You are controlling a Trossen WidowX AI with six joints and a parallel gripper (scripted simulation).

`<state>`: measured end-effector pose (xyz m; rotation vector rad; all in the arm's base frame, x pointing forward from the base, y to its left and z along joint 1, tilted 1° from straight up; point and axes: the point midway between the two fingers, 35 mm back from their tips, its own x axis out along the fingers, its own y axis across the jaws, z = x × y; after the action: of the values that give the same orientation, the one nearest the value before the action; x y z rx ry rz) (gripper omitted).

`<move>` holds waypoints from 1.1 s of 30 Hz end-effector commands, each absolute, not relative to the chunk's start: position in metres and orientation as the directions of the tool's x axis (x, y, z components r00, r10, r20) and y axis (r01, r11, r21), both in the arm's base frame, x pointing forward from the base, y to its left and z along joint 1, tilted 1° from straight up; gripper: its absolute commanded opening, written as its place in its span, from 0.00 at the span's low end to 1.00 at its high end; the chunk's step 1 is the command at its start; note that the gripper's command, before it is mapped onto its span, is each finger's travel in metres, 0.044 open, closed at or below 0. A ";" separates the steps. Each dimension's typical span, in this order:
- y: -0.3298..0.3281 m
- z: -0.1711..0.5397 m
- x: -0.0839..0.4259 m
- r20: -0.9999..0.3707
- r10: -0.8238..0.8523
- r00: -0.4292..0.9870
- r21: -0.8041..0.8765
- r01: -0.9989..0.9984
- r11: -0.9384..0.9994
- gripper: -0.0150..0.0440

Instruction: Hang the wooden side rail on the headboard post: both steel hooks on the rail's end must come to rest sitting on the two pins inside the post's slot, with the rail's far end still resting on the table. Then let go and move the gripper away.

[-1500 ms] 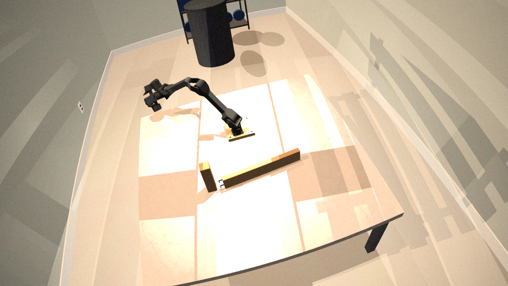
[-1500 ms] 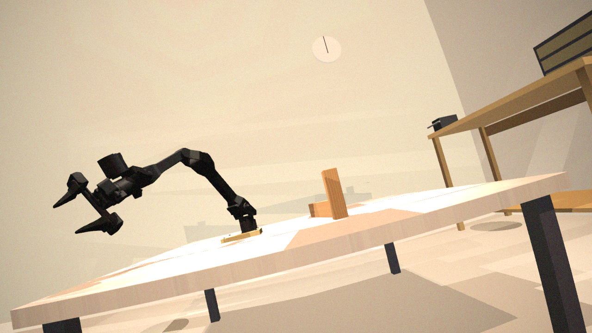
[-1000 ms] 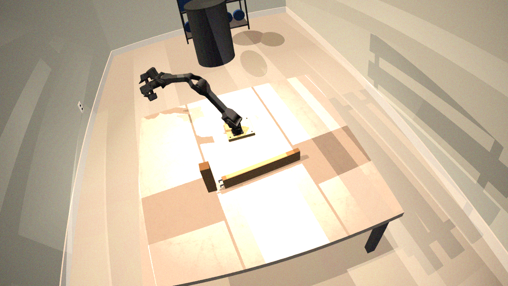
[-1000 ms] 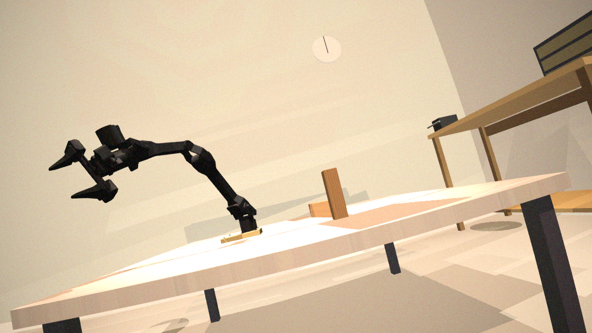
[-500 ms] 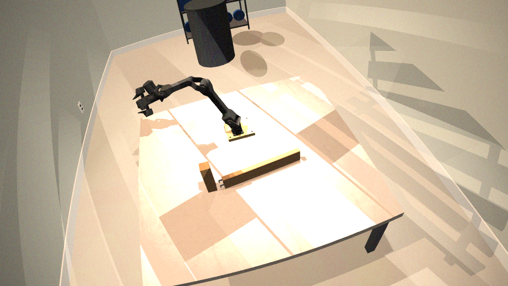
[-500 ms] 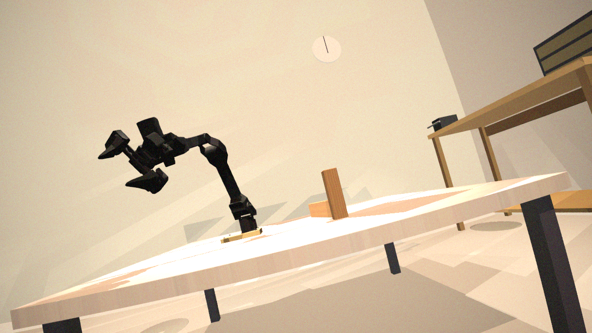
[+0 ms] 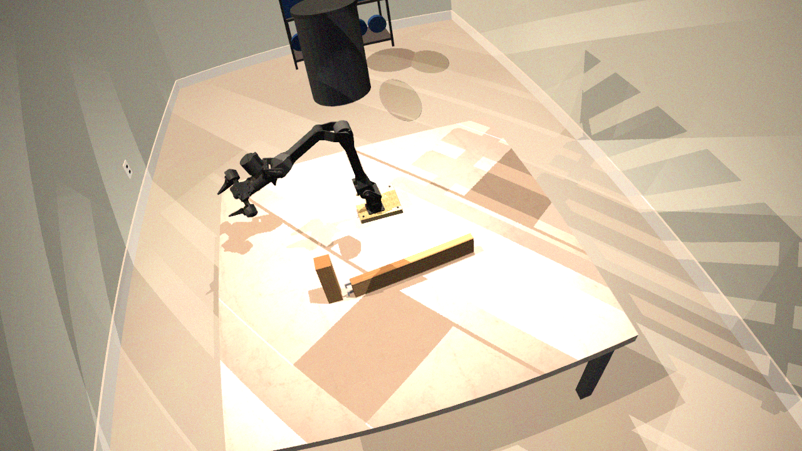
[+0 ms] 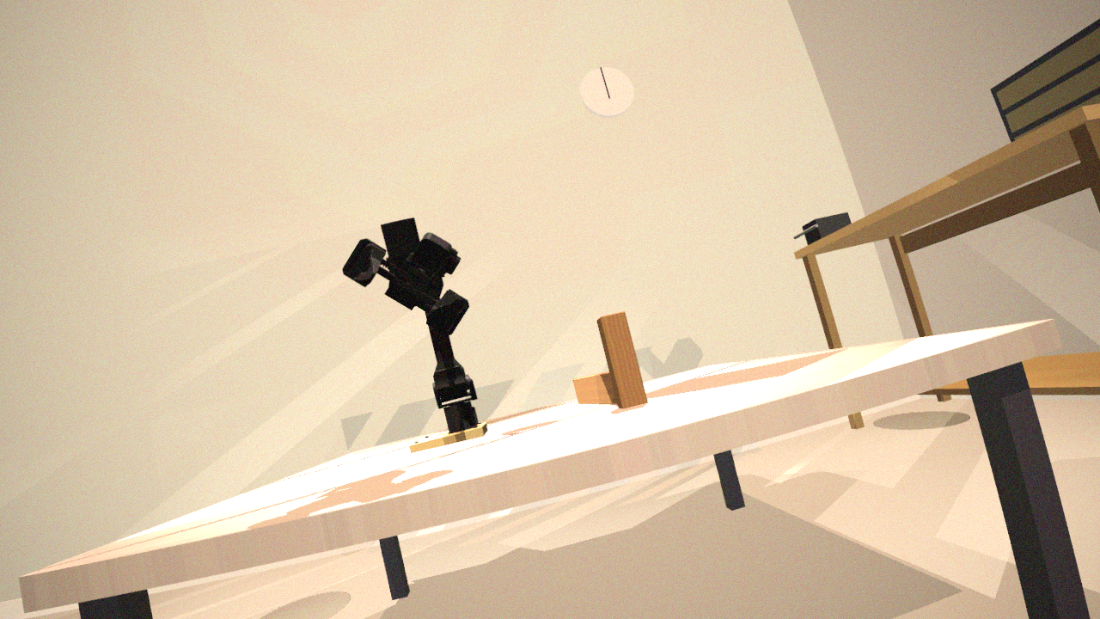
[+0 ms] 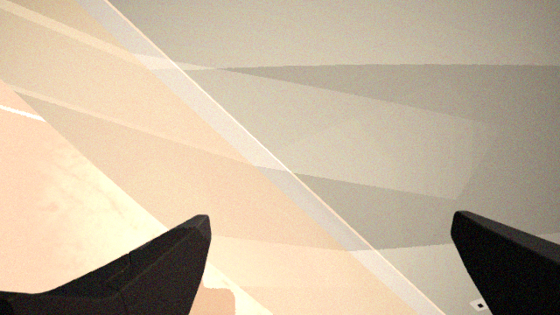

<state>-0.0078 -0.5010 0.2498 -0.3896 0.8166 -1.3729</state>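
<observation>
Well apart, the wooden rail (image 7: 415, 265) (image 8: 593, 389) lies below the raised end effector (image 7: 224, 204) (image 9: 331, 223).

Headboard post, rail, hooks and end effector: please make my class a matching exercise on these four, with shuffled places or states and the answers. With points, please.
1. headboard post (image 7: 331, 282) (image 8: 623, 360)
2. wooden side rail (image 7: 417, 265) (image 8: 594, 389)
3. steel hooks (image 7: 348, 289)
4. end effector (image 7: 230, 202) (image 9: 332, 225)

A. on the rail's end nearest the post
B. open, with nothing between its fingers
C. standing upright on the table
D. lying along the table, not hung

Right pairs: 1-C, 2-D, 3-A, 4-B
</observation>
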 end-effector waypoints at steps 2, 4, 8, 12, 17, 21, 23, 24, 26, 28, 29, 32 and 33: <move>-0.464 0.233 0.059 -0.282 -0.951 0.126 -0.600 0.751 0.277 1.00; -0.446 0.225 0.084 -0.282 -0.942 0.182 -0.565 0.762 0.316 1.00; -0.407 0.209 0.127 -0.282 -0.914 0.292 -0.492 0.773 0.399 1.00; -0.361 0.190 0.164 -0.282 -0.871 0.402 -0.412 0.769 0.488 1.00; -0.299 0.164 0.197 -0.282 -0.798 0.533 -0.306 0.738 0.601 1.00; -0.249 0.141 0.213 -0.282 -0.725 0.629 -0.217 0.694 0.686 1.00; -0.224 0.129 0.217 -0.282 -0.684 0.673 -0.171 0.666 0.726 1.00; -0.212 0.123 0.218 -0.282 -0.662 0.694 -0.148 0.650 0.745 1.00; -0.187 0.110 0.220 -0.282 -0.617 0.735 -0.102 0.616 0.781 1.00; -0.167 0.099 0.219 -0.282 -0.575 0.768 -0.062 0.584 0.809 1.00; -0.161 0.096 0.219 -0.282 -0.564 0.776 -0.051 0.575 0.816 1.00; -0.160 0.095 0.218 -0.282 -0.561 0.779 -0.047 0.572 0.819 1.00; -0.160 0.095 0.218 -0.282 -0.561 0.779 -0.047 0.572 0.819 1.00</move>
<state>0.2190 -0.1669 0.0970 0.0268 0.3075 -0.6280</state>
